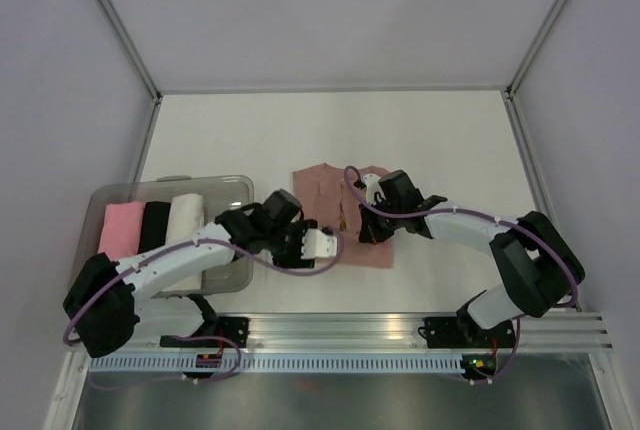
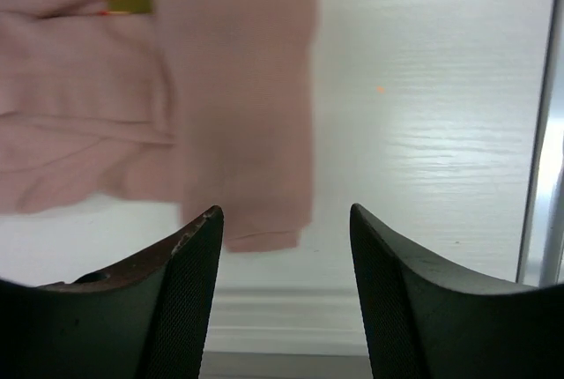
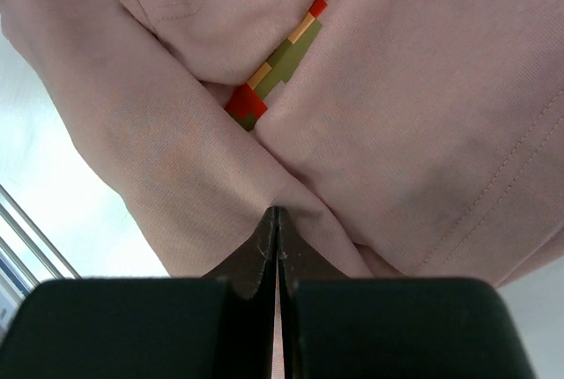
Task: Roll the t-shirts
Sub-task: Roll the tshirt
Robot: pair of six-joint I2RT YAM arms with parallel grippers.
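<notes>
Your t-shirt (image 1: 345, 218) is lying flat around the middle of the table (image 1: 450, 140), a bit right of the bin. Both sides are folded in toward the center, so only a sliver of the blocky red-and-olive print (image 3: 273, 70) peeks out along the seam between the flaps. Your right gripper (image 3: 276, 213) is squeezed fully together, with its tips on the folded band along the shirt's near end. Honestly can't tell if any cloth is actually caught in there. Your left gripper (image 2: 286, 247) is spread wide with nothing in it, sitting just off the shirt's near left edge, and its fingers (image 2: 189, 291) are clear of the cloth. Further left there's a clear plastic bin (image 1: 200, 180) with three rolls side by side: a bright pink roll (image 1: 122, 228), a black roll (image 1: 155, 222) and a white roll (image 1: 186, 215).
</notes>
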